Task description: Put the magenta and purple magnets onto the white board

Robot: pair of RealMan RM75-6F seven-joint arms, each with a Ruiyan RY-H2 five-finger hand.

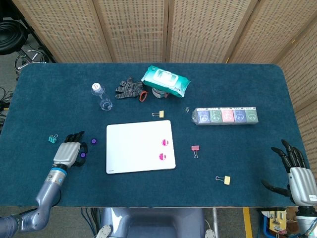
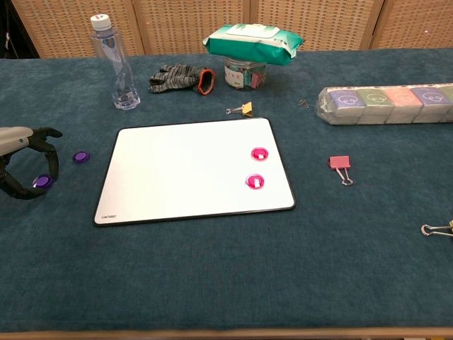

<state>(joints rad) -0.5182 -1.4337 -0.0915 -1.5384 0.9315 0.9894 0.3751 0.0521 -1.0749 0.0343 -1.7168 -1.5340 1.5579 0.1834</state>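
Glossy round purple magnet [image 2: 42, 181] pinched by left robot hand [image 2: 21, 159], right robot hand [image 1: 296, 173] spread, empty, smooth white board [image 2: 184, 170]
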